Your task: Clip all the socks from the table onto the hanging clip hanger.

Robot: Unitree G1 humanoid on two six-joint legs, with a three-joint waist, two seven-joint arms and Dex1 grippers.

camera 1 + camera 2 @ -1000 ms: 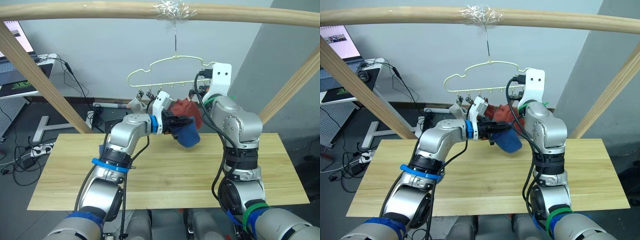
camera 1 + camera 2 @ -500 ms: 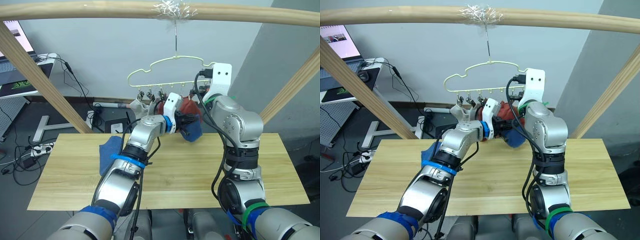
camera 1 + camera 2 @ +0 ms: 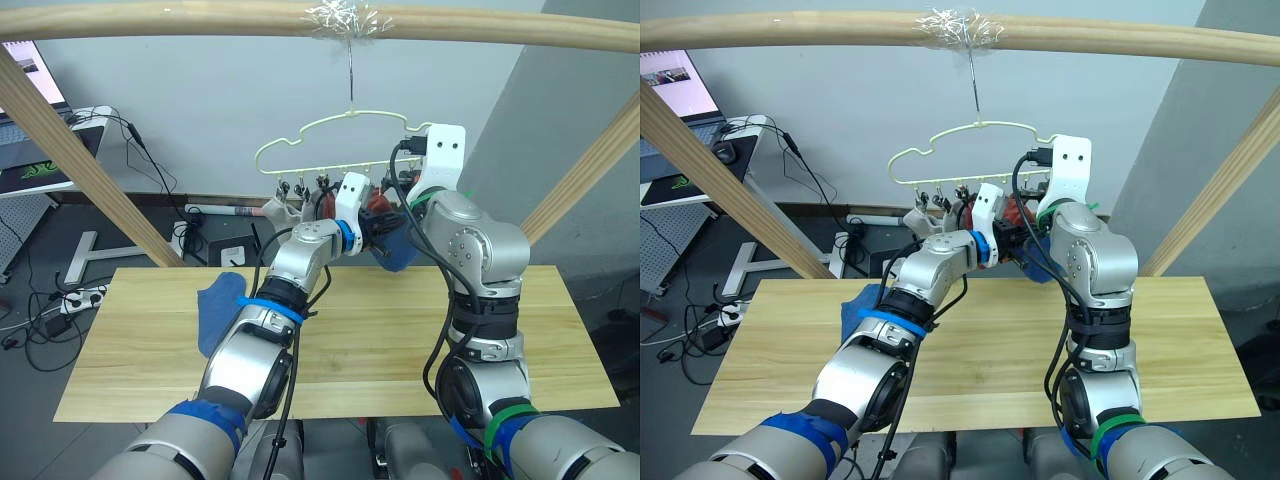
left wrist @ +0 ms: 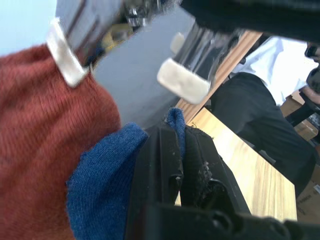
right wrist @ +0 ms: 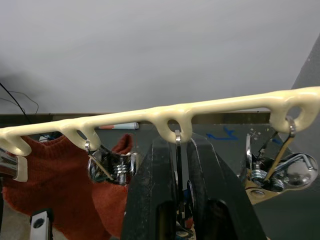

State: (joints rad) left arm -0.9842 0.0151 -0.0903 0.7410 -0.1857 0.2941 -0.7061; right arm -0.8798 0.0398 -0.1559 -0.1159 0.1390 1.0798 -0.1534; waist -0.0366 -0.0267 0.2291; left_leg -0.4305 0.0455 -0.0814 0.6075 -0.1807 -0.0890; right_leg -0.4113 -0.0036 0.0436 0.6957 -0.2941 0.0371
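Left gripper point(image 4: 182, 150) jaws clamped on blue sock point(image 4: 107, 185); right gripper point(image 5: 180, 165) jaws squeezing hanger clip point(image 5: 178, 150), frame centre. Next: feed sock edge into clip.

head stereo pair overlooking table point(image 3: 400, 340); wrist views close-up

Clip hanger point(image 3: 340, 140) hanging from the pole point(image 3: 320, 22) above the bench's point(image 3: 400, 340) far edge. Left tool point(image 3: 376, 228) up under the hanger's right end, pinching a sock point(image 3: 398, 250). Right tool point(image 5: 181, 175) just beside, clamped around a clip point(image 5: 178, 150). Another sock point(image 3: 218, 310) lying on the bench, left side.
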